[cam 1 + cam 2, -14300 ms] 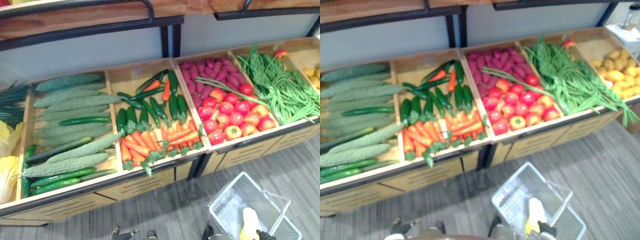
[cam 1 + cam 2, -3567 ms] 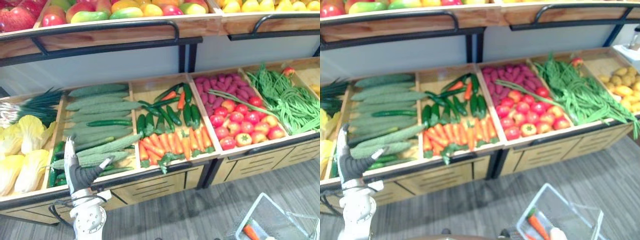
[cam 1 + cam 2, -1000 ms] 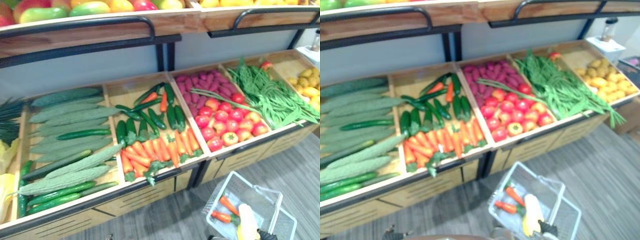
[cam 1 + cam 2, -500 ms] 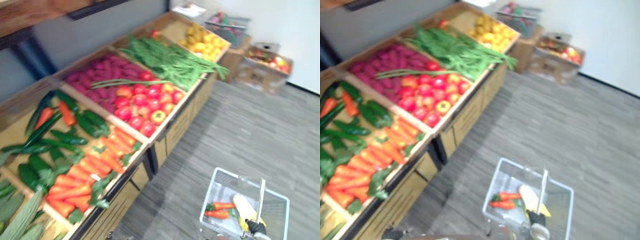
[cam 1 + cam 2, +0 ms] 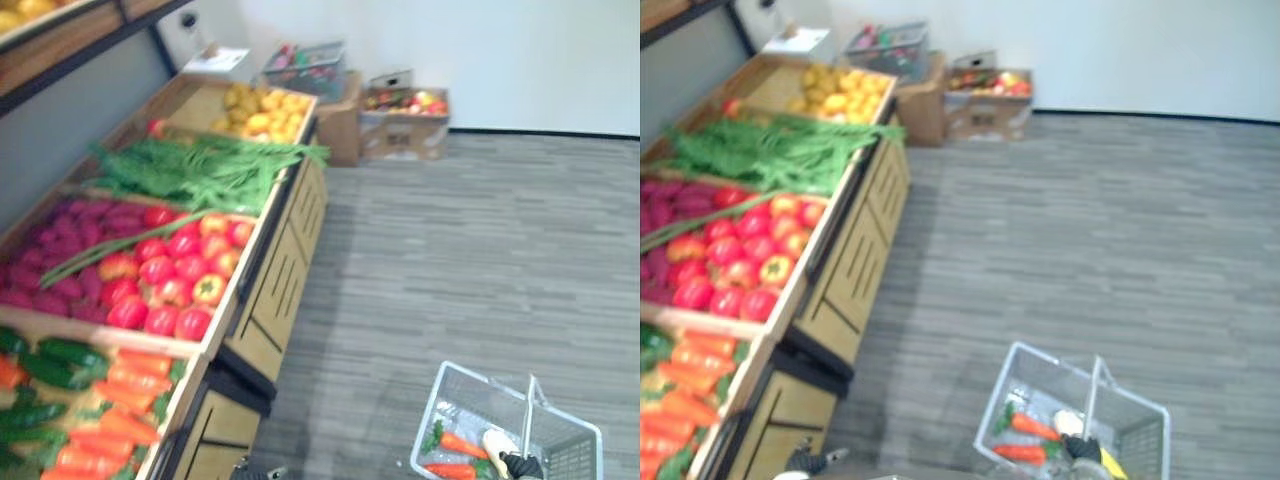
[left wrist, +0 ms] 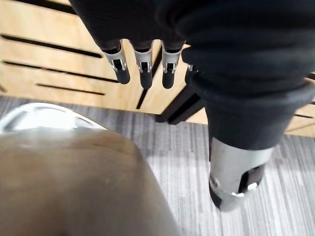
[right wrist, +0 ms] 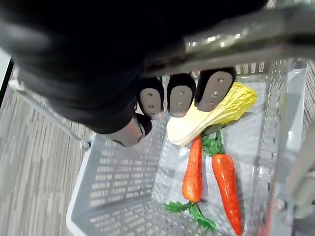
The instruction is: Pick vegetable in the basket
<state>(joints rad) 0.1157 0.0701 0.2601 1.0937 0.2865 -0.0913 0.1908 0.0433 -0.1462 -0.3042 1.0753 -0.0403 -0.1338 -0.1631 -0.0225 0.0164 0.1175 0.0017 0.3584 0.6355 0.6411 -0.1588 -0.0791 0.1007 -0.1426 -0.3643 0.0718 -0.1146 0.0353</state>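
Nearest, the right hand (image 7: 180,100) is clenched round the basket handle (image 7: 236,34), and the basket (image 7: 113,177) is held low over the floor. Two carrots (image 7: 227,184) and a pale cabbage (image 7: 216,110) are seen lying inside it, so several picks are judged done. The left hand (image 6: 144,69) is hung slack and empty, fingers released, beside the bench (image 5: 272,300). Along the bench the carrot bin (image 5: 110,400) is met first, then tomatoes (image 5: 165,285), then green beans (image 5: 200,170), with cardboard boxes (image 5: 405,120) farthest. A carrying step between picks seems in hand. For another pick, the free left hand would need to be brought over a bin and closed on one vegetable.
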